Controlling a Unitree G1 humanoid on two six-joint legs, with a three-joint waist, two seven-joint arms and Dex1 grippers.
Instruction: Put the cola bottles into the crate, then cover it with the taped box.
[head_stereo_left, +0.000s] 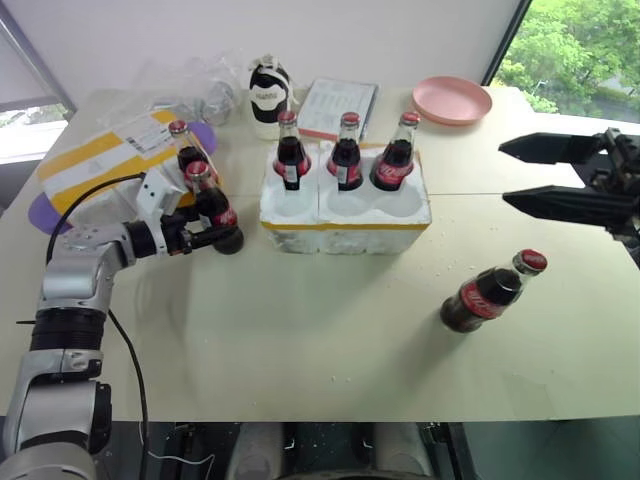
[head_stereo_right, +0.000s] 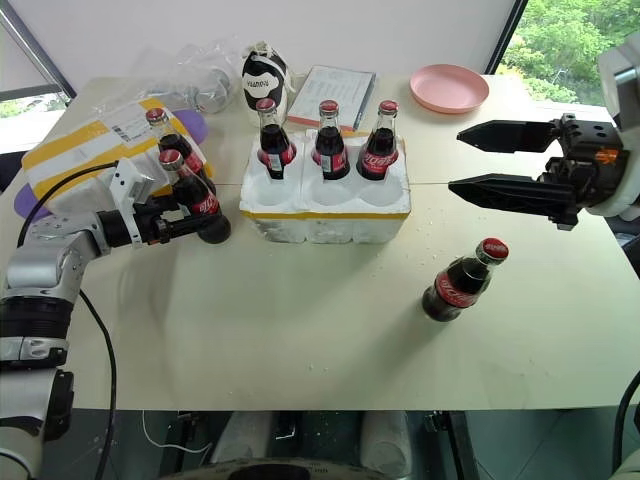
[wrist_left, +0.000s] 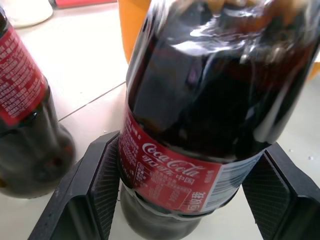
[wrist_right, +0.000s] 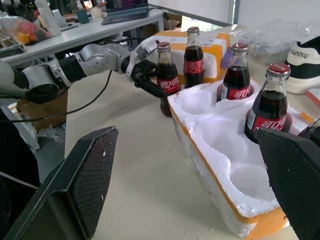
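Along the table's (head_stereo_left: 300, 350) near edge the cream top lies bare and wide from the crate (head_stereo_left: 345, 210) forward, broken only by one cola bottle (head_stereo_left: 490, 292) standing upright toward the right. Crate sits mid-table: three upright cola bottles (head_stereo_left: 346, 153) fill its back row of wells, front three wells unfilled, yellow tape round the upper rim. At far left, the taped box (head_stereo_left: 95, 160) lies near the table's corner, white shipping label up, print too small to read. Just in front of it stand two more cola bottles; left gripper (head_stereo_left: 218, 236) straddles the base of the nearer one (head_stereo_left: 208, 200), fingers (wrist_left: 97, 185) at either side of its red Coca-Cola label, contact not certain. Right gripper (head_stereo_right: 470, 160) hangs spread wide and unloaded above the table's right side. Squat black bottle (head_stereo_left: 269, 95), booklet (head_stereo_left: 336, 107), pink plate (head_stereo_left: 452, 100) crowd the far edge.
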